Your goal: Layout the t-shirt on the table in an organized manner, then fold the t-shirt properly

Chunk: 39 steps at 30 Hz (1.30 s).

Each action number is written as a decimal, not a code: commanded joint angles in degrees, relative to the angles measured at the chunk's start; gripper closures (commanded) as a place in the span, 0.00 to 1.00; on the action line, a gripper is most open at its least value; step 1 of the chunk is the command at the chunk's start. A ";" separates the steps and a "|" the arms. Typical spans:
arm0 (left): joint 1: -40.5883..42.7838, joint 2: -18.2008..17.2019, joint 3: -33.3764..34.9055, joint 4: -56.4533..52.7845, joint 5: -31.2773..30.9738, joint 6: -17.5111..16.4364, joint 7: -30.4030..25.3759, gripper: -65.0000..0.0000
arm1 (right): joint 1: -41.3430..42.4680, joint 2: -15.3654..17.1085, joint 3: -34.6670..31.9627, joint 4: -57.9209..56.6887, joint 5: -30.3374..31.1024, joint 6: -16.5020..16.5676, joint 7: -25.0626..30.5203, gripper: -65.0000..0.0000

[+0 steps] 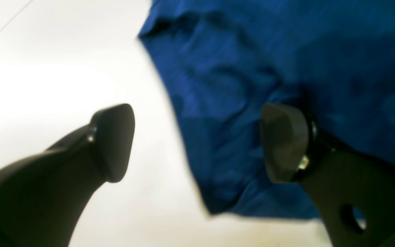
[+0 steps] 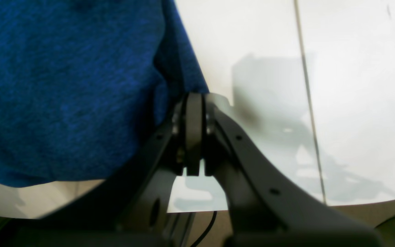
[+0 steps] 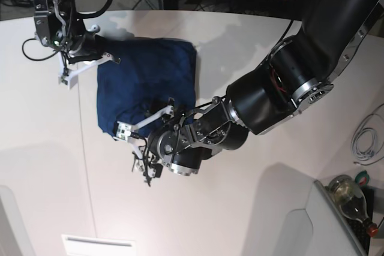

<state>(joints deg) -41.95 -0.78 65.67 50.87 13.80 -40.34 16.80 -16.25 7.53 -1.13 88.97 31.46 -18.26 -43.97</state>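
Note:
The dark blue t-shirt (image 3: 147,79) lies folded into a rough square on the white table (image 3: 252,208). My left gripper (image 3: 133,149) hovers at the shirt's near left corner, open. In the left wrist view its fingers (image 1: 115,140) stand wide apart, one over bare table and the other over the t-shirt (image 1: 252,85), with the cloth's edge running below the gap. My right gripper (image 3: 105,58) is at the shirt's far left corner. In the right wrist view the right gripper (image 2: 194,103) is shut, and a taut fold of the t-shirt (image 2: 63,85) runs into its tips.
A thin dark seam (image 2: 307,103) crosses the table to the left of the right gripper's tips, and the table's edge (image 2: 355,202) lies close behind it. A bottle (image 3: 348,193) and cables (image 3: 366,142) sit off the table at the right.

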 commanded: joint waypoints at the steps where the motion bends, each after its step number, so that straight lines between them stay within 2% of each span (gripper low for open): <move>1: -1.87 -0.50 -0.48 2.45 -0.40 0.34 -0.40 0.16 | 0.12 0.34 0.11 1.10 0.41 -0.16 0.40 0.98; 4: -1.69 -3.14 -1.19 7.81 -0.48 0.34 -0.31 0.16 | 0.03 0.34 0.20 1.54 0.41 -0.86 0.58 0.98; 5: -0.64 -4.19 -2.68 10.01 -0.48 0.34 -0.31 0.16 | -0.14 0.34 0.20 1.71 0.32 -2.79 0.67 0.98; 7: 1.82 -6.13 -8.83 15.11 -0.48 0.34 -0.05 0.19 | -0.94 0.34 0.20 3.47 0.32 -7.01 0.76 0.98; 9: 5.78 -7.88 -16.66 21.44 -0.48 0.34 2.85 0.29 | -2.43 0.43 0.29 6.55 0.32 -8.68 0.93 0.98; 12: 12.90 -9.29 -29.76 31.46 -0.48 0.34 7.77 0.61 | -6.12 0.34 4.07 12.26 0.32 -9.04 2.51 0.98; 14: 19.14 -9.82 -38.99 38.23 -0.48 0.34 9.97 0.94 | -8.85 0.34 5.65 16.31 0.32 -9.04 2.25 0.98; 15: 21.87 -9.99 -42.50 40.78 -0.48 0.34 10.59 1.00 | -10.43 0.43 6.09 18.06 0.32 -9.04 2.16 0.98; 17: 28.81 -11.40 -49.36 45.70 -0.48 0.34 11.03 1.00 | -14.39 0.43 6.36 21.93 0.32 -9.04 1.37 0.98; 19: 34.61 -12.54 -53.14 48.51 -0.48 0.34 11.12 1.00 | -17.73 0.51 6.36 24.83 0.32 -9.04 0.32 0.98; 25: 51.32 -21.33 -55.16 50.89 -0.57 0.34 10.59 1.00 | -27.40 0.43 6.09 25.98 0.58 -8.95 0.05 0.98; 29: 63.19 -24.94 -56.57 50.53 -1.01 0.34 8.39 1.00 | -34.69 -0.10 5.83 25.19 0.67 -8.86 -0.03 0.98; 34: 78.75 -25.03 -65.54 45.96 -9.63 0.34 -0.31 1.00 | -38.21 0.43 -0.68 16.75 0.23 -8.77 0.40 0.98; 37: 83.93 -24.76 -67.12 39.55 -13.67 0.34 -5.24 1.00 | -34.69 1.31 -4.98 5.58 0.23 -8.68 3.31 0.98; 39: 85.95 -23.18 -67.03 33.92 -14.46 0.34 -8.75 1.00 | -31.00 2.98 -10.87 -2.51 0.23 -8.51 6.12 0.98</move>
<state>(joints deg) 42.81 -24.03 -1.48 84.14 -0.10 -39.22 8.67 -46.02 10.20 -12.43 85.49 31.64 -26.13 -37.17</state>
